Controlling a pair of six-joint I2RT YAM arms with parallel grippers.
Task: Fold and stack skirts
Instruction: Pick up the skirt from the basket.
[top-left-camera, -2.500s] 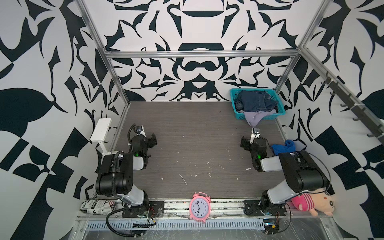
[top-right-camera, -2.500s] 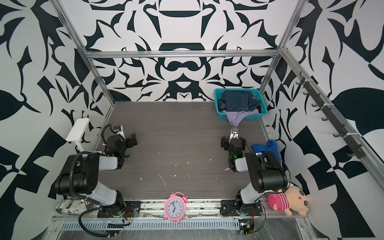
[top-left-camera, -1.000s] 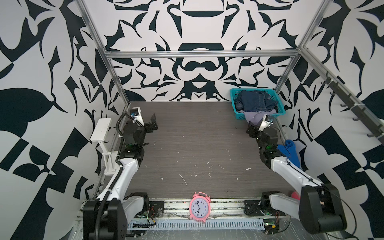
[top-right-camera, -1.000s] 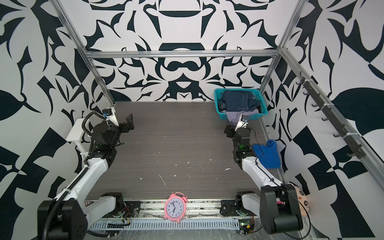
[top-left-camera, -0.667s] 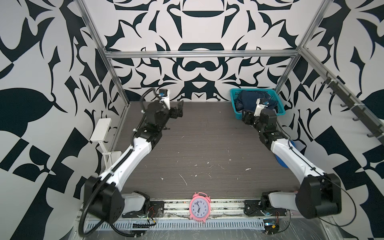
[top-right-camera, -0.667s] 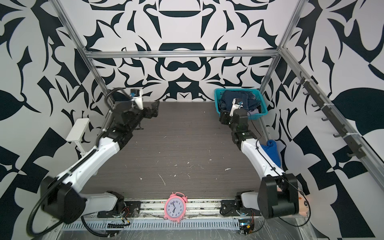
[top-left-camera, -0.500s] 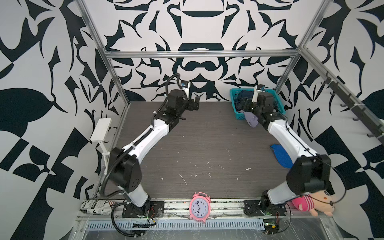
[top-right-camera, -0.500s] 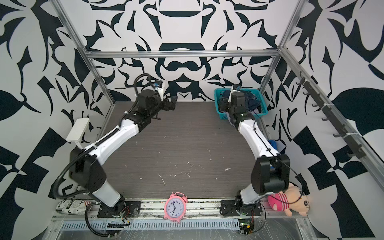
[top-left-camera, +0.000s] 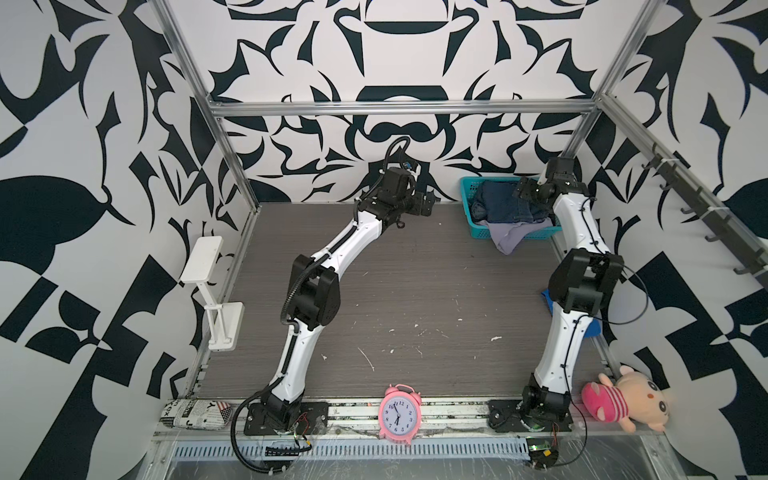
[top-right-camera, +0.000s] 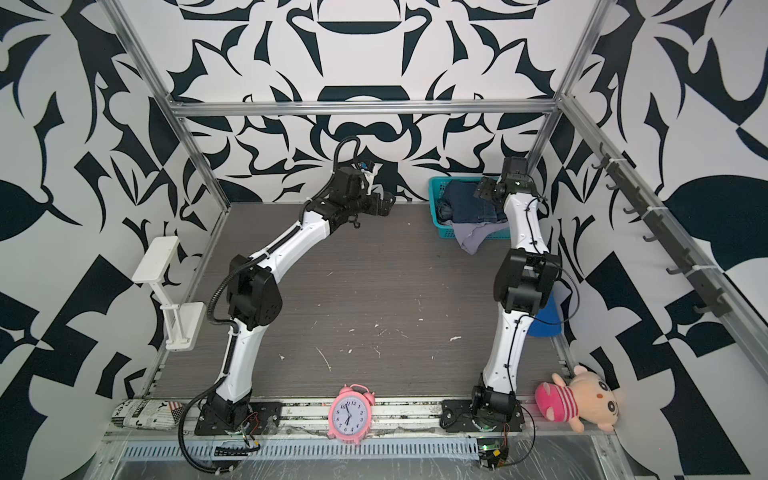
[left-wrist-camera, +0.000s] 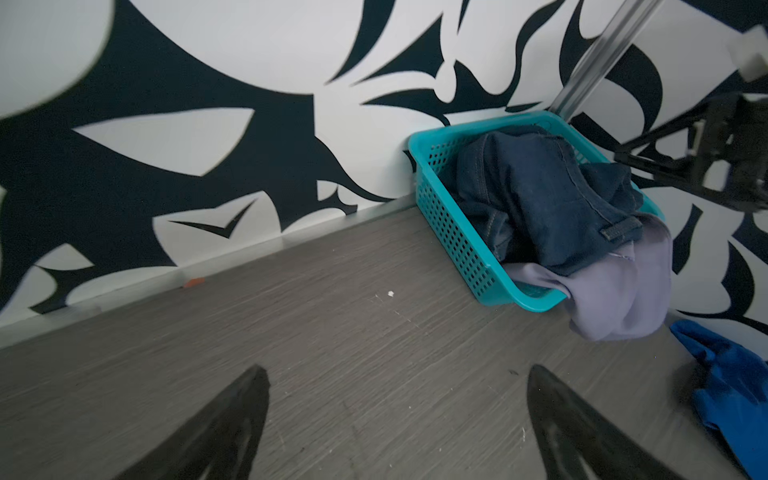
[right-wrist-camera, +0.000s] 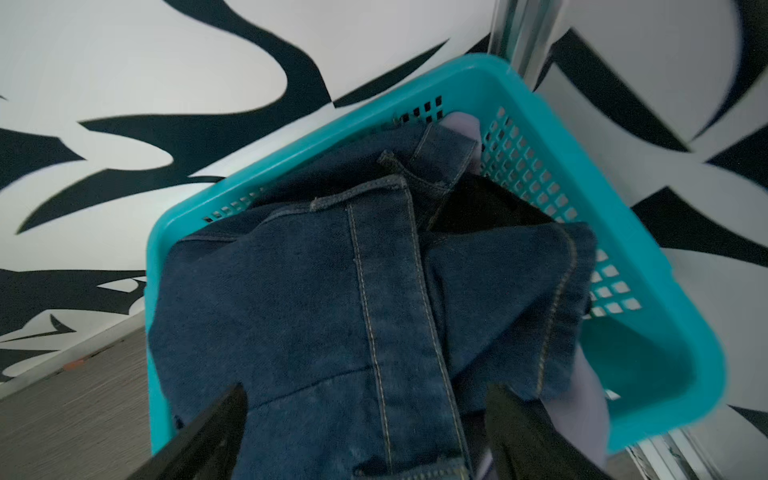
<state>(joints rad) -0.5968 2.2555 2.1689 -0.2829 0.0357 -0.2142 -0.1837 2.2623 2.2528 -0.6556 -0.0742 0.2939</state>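
The dark blue denim skirt, crumpled with its pale-stitched seams and waistband up, lies topmost, just ahead of and between the spread jaws of the right gripper; the black skirt shows only as a dark fold beyond it, farther from those jaws. The lavender skirt lies under the denim, one end hanging out past it, well ahead of the jaws of the left gripper.

The denim skirt is dark blue, the basket teal, the clock pink.
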